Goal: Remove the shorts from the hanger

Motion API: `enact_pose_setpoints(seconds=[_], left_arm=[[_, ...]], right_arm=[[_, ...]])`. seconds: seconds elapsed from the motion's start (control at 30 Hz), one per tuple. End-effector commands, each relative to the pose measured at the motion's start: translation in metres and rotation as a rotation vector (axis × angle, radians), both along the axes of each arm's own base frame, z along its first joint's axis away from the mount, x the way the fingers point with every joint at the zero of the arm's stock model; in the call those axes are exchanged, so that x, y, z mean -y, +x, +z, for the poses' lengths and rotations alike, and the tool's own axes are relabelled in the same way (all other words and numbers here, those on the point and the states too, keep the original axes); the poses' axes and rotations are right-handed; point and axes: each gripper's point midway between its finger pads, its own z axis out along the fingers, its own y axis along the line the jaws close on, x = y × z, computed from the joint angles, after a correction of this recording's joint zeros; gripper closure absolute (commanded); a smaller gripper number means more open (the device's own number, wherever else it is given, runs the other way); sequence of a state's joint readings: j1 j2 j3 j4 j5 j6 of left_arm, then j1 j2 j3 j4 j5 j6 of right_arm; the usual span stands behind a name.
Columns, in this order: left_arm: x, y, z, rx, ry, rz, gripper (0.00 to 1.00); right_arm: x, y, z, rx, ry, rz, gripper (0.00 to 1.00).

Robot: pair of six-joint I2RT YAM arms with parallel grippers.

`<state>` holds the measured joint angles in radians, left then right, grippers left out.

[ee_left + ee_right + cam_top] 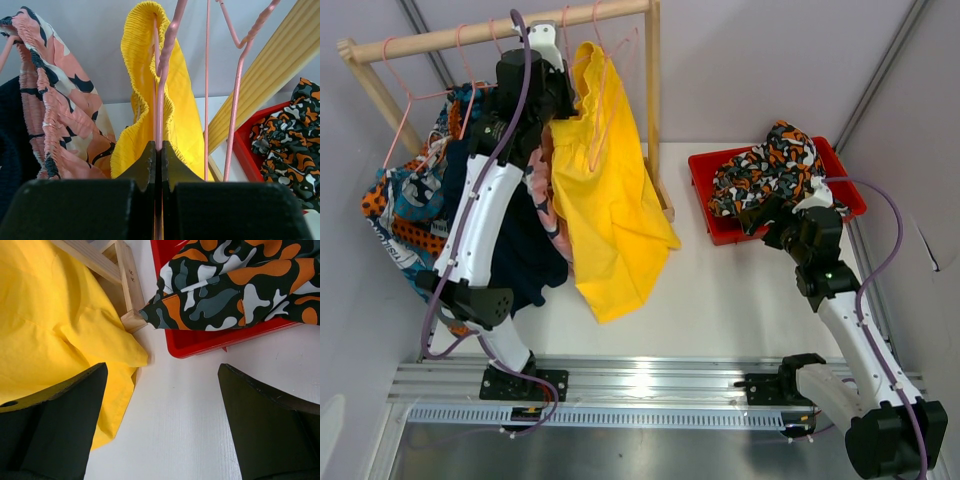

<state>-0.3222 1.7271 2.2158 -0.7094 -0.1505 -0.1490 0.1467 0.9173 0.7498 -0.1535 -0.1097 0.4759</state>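
A: Left pincer [156, 149] pinches shut on the thin pink wire hanger [167, 60]; the plain yellow cloth shorts [182, 110]?
B: Draped on it, hanging straight down. Right pincer [161, 390] gapes empty, farther off.

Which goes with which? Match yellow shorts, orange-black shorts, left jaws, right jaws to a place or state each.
1 yellow shorts
2 orange-black shorts
3 left jaws
4 right jaws

A in the red bin
B open above the table
C hanging from the wooden rack
D shut on a pink hanger

Pairs: 1-C, 2-A, 3-D, 4-B
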Motion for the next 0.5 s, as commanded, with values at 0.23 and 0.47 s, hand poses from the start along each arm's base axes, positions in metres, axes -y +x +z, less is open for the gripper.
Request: enact_pose_setpoints(seconds=[0.23,0.47], left_arm=[[-0.036,-0.081,0.132,0.291,-0.06,0.03,1.0],[-0.028,-0.124,0.092,0.186,-0.058,-0.084,1.0]], right_arm=[[-0.002,-0.004,0.022,0.077,0.028,0.005,0.01],[-0.005,-0.009,0.048,0.133,0.02,0.036,0.01]])
